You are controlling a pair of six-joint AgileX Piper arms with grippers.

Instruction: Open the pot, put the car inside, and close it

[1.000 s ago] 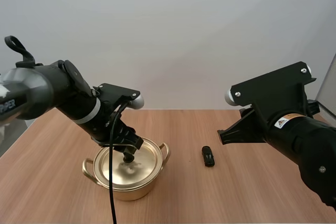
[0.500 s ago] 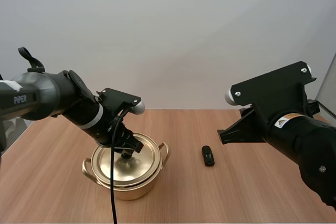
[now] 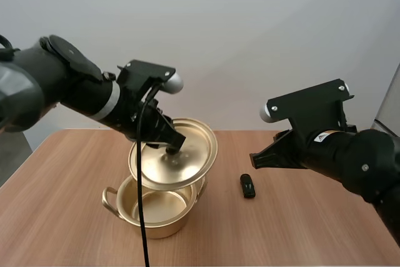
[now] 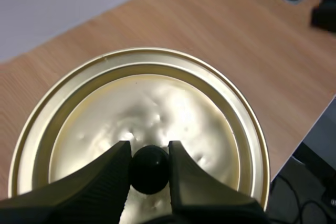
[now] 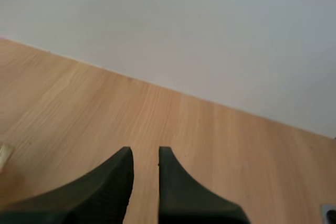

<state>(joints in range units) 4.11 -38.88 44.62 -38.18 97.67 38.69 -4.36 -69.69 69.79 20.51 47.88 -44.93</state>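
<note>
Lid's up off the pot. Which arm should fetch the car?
Right. The left gripper is shut on the lid, holding it above the pot. The right gripper is open and empty, and its arm stands nearer the car.

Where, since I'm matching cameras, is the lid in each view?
High view: lid tilted above the pot, held by left end effector.
Left wrist view: lid beneath the fingers, knob pinched.
Right wrist view: right end effector over table.
Shared landmark: the knob.
</note>
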